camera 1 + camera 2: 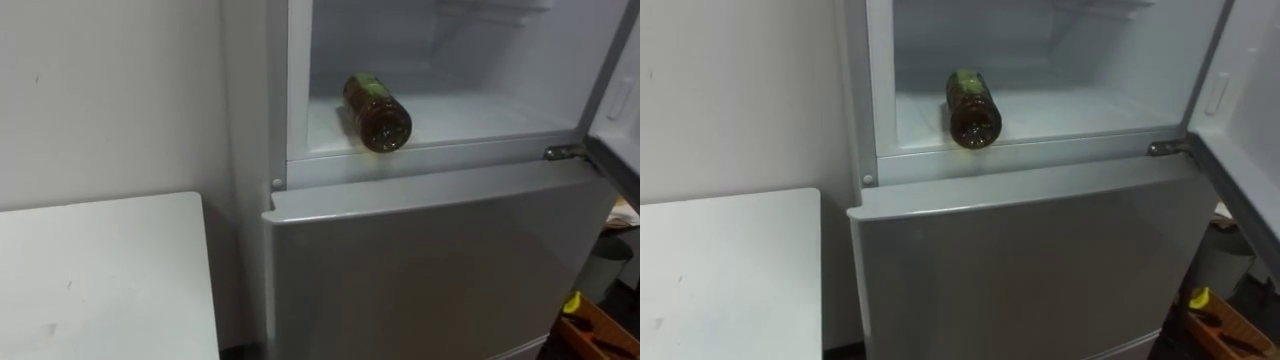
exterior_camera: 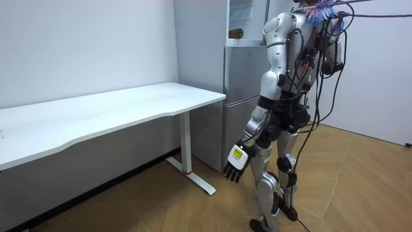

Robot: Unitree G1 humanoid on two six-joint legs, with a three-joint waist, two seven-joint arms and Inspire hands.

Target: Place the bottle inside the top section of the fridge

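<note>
A: Left eye view first. Where is the bottle [image 1: 377, 112]?

B: It lies on its side on the floor of the fridge's upper compartment [image 1: 480, 115], right at the front edge, in the left half. Its long axis runs front to back, a little skewed. The broad round end faces out over the front edge and the other end points toward the back left corner. I take the near end for the base, but the cap is hidden.

A: Why lying down?

B: My guess is that on its side it slides in easily and needs no balancing. It could roll sideways, though, since nothing holds it.

A: And the doors?

B: The upper door [image 1: 622, 100] stands open at the right and the lower door [image 1: 430, 270] is shut. A white desk [image 1: 100, 280] stands just beside the fridge, on its left.

A: Room view?

B: The robot stands before the fridge [image 2: 241, 96], past the desk's end. Its left hand [image 2: 236, 160] hangs by its thigh, fingers loose and straight, holding nothing. The bottle shows small at the compartment's front edge.

A: Right eye view?

B: It shows the same scene, with the bottle at the front edge and its round end outward. The placing looks done. I judge that closing the upper door is what remains, and a bottle this near the edge could get nudged.
</note>
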